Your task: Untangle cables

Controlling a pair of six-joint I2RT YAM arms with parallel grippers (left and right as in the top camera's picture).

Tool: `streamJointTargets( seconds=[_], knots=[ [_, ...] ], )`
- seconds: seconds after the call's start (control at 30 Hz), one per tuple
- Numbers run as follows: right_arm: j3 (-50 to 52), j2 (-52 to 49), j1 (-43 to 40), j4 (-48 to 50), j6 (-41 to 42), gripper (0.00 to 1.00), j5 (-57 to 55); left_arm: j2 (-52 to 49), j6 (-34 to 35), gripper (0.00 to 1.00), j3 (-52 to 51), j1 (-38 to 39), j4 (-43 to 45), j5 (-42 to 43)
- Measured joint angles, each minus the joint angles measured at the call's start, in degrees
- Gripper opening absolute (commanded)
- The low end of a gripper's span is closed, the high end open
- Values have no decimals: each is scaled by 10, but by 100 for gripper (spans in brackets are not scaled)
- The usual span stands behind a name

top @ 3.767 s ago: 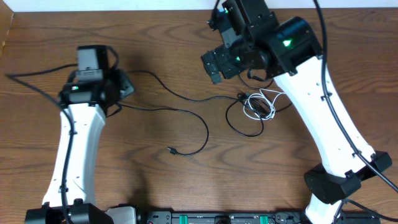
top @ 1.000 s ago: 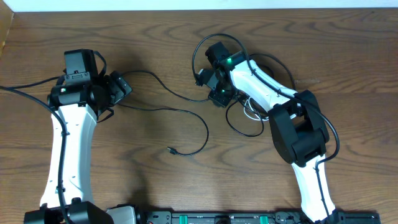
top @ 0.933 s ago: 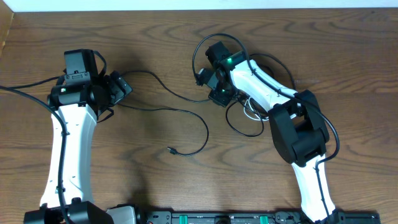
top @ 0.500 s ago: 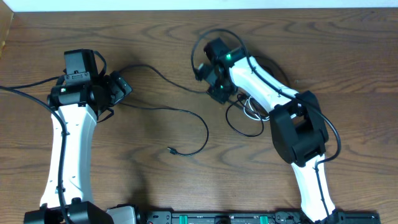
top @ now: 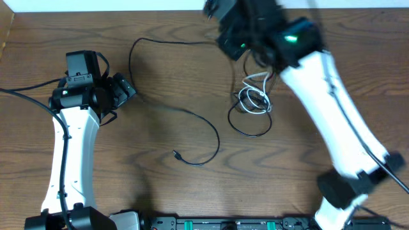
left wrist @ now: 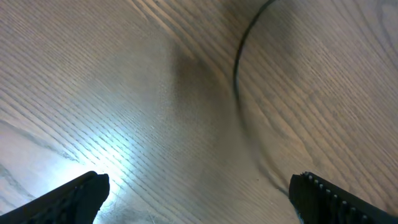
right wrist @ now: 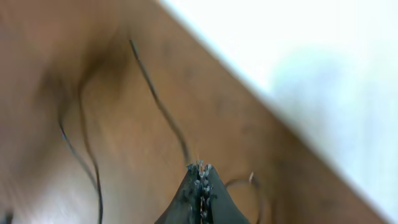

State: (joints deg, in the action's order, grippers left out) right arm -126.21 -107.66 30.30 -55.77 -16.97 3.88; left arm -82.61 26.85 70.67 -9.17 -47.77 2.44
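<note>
My right gripper (top: pixel 223 39) is raised near the table's back edge and blurred. Its jaws are shut on a long black cable (top: pixel 192 115). In the right wrist view that cable (right wrist: pixel 155 99) runs straight out from the closed fingertips (right wrist: pixel 200 169). It trails left along the back, bends down past my left gripper (top: pixel 125 89), then curves to a small plug (top: pixel 176 153) near the front. A white cable (top: pixel 254 96) lies coiled under the right arm, with a second black cable (top: pixel 246 133) looped around it. My left gripper (left wrist: pixel 205 200) hovers open over bare wood, a black cable (left wrist: pixel 239 68) ahead of it.
The brown wooden table (top: pixel 128 185) ends at a white wall along the back (top: pixel 96 5). A thick black robot wire (top: pixel 25 89) leads off left from the left arm. A rail with black and green parts (top: pixel 223 225) runs along the front edge.
My right gripper closed on the black cable and rose toward the back edge. The cable's far stretch swung up and back past the left gripper. The left arm stayed put.
</note>
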Motion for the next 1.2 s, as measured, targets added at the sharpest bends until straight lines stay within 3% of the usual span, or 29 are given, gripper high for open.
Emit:
streamJointTargets(
  seconds=[0.23, 0.43, 0.53, 0.67, 0.7, 0.9, 1.2],
  knots=[
    [-12, 104, -23, 78, 36, 1, -41, 0, 0, 98, 0, 0, 0, 0],
    [-15, 155, -31, 34, 48, 1, -55, 0, 0, 98, 0, 0, 0, 0],
    [-16, 155, -31, -20, 53, 14, -52, 0, 0, 98, 0, 0, 0, 0],
    [-15, 128, -31, -97, 59, 65, -49, 0, 0, 98, 0, 0, 0, 0],
    [-15, 117, -31, -114, 58, 71, -47, 0, 0, 98, 0, 0, 0, 0],
    [-10, 43, -31, -241, 60, 65, -15, 0, 0, 98, 0, 0, 1, 0],
    [14, -105, -31, -359, 64, 82, -11, 0, 0, 98, 0, 0, 0, 0]
  ],
)
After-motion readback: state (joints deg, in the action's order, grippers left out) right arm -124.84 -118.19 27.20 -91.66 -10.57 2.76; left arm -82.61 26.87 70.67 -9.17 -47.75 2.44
